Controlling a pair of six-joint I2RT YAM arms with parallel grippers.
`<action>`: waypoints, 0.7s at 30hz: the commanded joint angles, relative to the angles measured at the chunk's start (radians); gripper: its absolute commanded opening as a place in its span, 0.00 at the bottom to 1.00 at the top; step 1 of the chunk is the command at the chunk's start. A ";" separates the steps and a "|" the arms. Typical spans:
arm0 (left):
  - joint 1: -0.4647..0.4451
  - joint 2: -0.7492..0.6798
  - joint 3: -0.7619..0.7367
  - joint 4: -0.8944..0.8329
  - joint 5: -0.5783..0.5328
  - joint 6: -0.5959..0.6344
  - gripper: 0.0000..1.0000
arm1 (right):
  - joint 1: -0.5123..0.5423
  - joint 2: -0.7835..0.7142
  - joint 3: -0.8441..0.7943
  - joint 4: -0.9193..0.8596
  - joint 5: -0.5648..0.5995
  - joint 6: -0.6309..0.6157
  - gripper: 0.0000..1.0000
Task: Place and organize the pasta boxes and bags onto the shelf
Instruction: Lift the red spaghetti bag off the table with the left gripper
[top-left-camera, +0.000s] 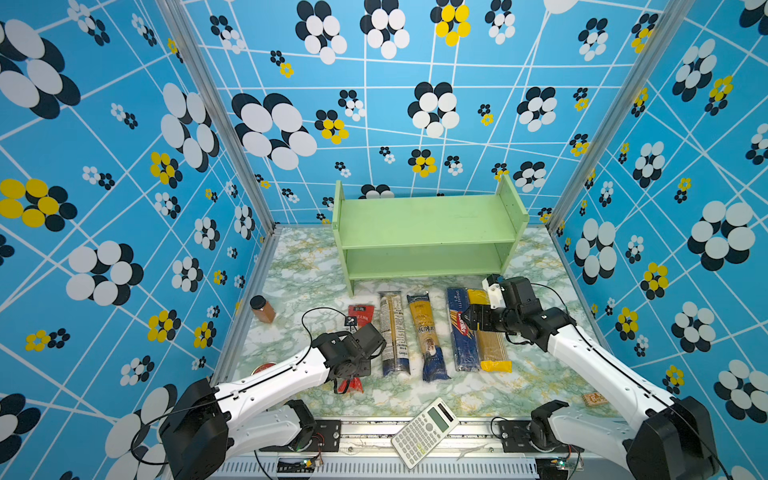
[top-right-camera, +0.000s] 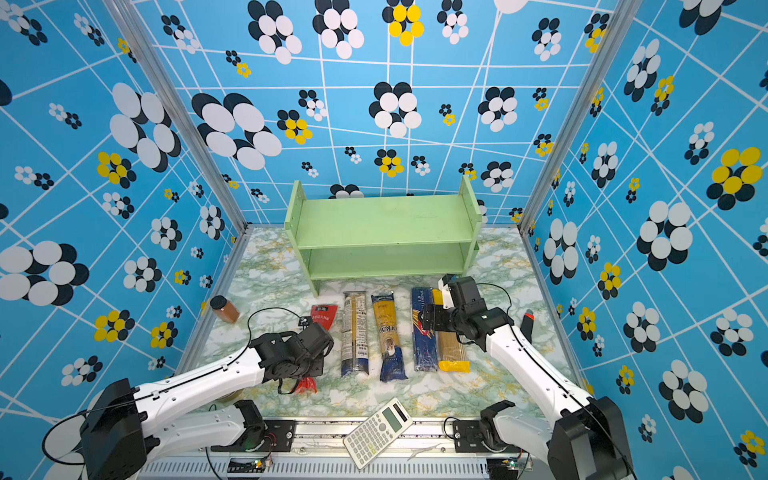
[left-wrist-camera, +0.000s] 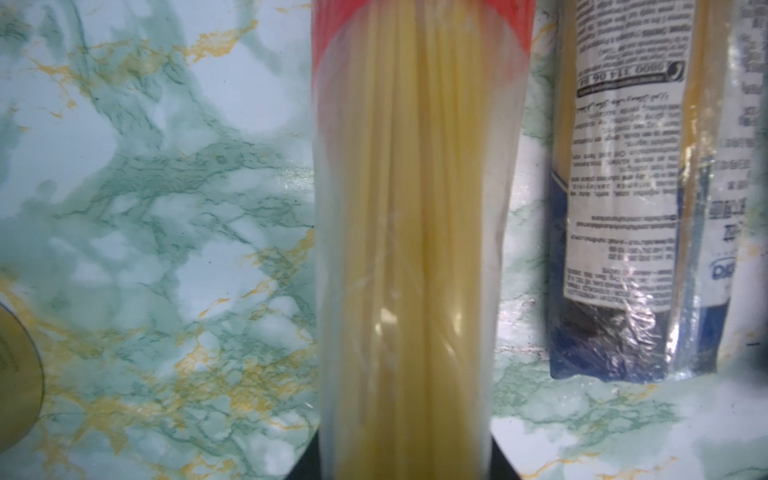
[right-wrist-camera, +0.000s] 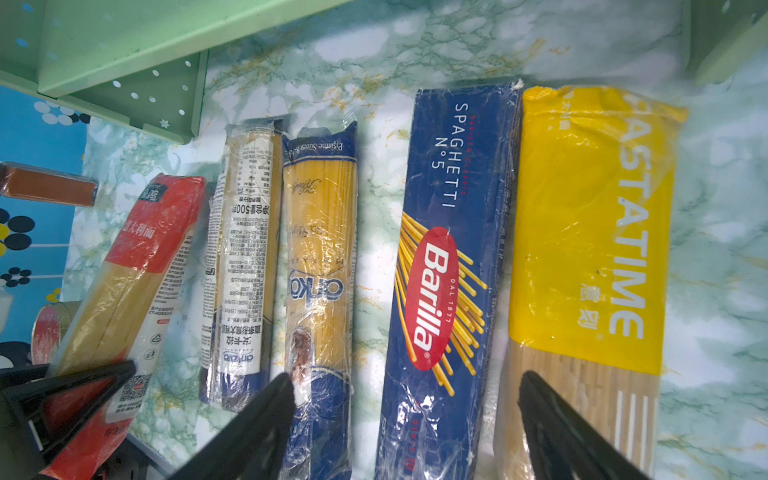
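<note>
4 of the 5 pasta packs are lying side by side on the table in front of the green shelf, their long sides pointing toward it. The red-ended bag is held just above the table in front of the shelf's left leg. The left gripper is sitting over the bag's end farthest from the shelf, jaws clamped on it. In the left wrist view the bag is running straight out from between the jaws. Lying next, toward the shelf's right side, are the clear and navy bag, the yellow and navy bag, the blue box and the yellow bag, the last 2 touching. The right gripper is hovering above the blue box, in front of the shelf's right end, its jaws standing apart and holding nothing.
</note>
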 joint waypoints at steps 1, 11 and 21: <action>0.002 -0.052 0.063 0.003 -0.031 0.016 0.18 | 0.009 0.010 -0.014 0.004 0.010 0.002 0.87; -0.001 -0.197 0.161 -0.059 0.015 0.032 0.14 | 0.009 0.040 -0.012 0.014 0.007 0.000 0.87; 0.000 -0.301 0.230 -0.073 0.107 0.054 0.12 | 0.009 0.073 -0.011 0.026 0.014 0.000 0.87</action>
